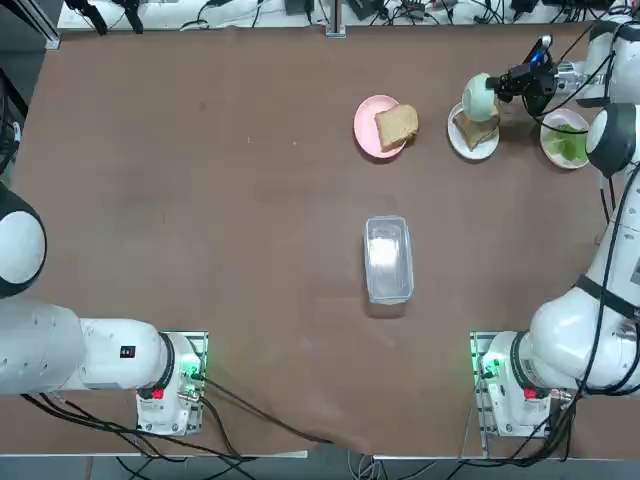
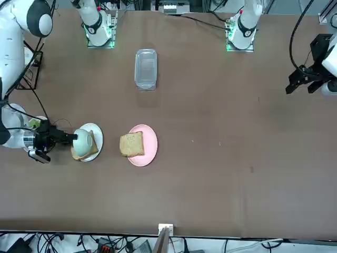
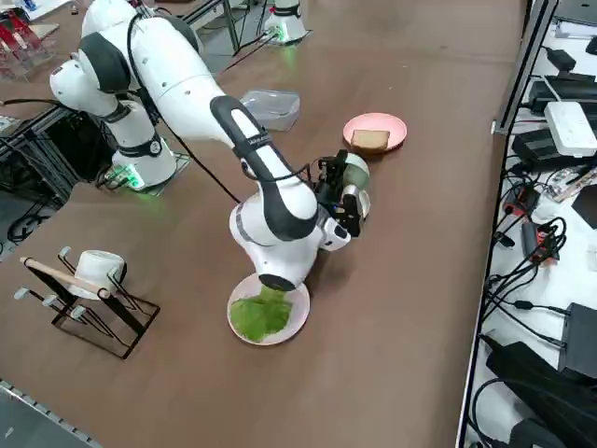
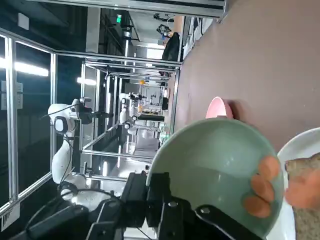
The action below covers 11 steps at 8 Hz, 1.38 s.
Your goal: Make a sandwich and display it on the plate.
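So the right gripper [image 1: 497,84] is clamped on the rim of a small pale-green bowl [image 1: 479,97], tipped on its side over the small white round plate [image 1: 473,143]. A tan bread slice [image 1: 476,128] lies on that plate, orange bits sliding out of the bowl. Second bread slice [image 1: 397,125] sits on the pink plate [image 1: 366,128] beside it, lettuce [image 1: 569,146] on another white plate. Can't read any labels anywhere.
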Tool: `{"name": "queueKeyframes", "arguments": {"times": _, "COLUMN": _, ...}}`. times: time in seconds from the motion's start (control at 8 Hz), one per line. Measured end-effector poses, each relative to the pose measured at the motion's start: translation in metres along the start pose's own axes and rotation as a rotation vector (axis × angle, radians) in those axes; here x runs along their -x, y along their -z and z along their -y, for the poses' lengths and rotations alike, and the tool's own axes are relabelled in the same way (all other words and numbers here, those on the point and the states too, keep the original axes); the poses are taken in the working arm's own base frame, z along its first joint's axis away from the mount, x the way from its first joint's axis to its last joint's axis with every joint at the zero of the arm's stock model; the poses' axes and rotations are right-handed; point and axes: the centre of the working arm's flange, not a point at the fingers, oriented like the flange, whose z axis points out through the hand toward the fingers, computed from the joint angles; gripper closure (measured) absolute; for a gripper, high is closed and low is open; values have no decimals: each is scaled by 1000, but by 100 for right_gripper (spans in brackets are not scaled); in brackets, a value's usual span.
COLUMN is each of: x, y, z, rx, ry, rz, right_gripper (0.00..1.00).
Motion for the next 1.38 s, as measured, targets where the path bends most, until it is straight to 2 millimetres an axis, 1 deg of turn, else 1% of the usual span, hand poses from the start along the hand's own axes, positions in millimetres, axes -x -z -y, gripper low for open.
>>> {"name": "queueKeyframes", "arguments": {"times": 0.25, "x": 3, "y": 7, "z": -3, "rx": -5, "ry": 3, "rz": -11, "right_gripper": 98}}
{"name": "queueKeyframes", "arguments": {"times": 0.88, "x": 12, "y": 31, "z": 1, "rx": -28, "ry": 13, "rz": -38, "right_gripper": 98}}
{"name": "queueKeyframes", "arguments": {"times": 1.12, "x": 9, "y": 31, "z": 4, "rx": -65, "ry": 28, "rz": -64, "right_gripper": 98}}
{"name": "queueKeyframes", "arguments": {"times": 1.38, "x": 11, "y": 31, "z": 0, "rx": -110, "ry": 29, "rz": -78, "right_gripper": 98}}
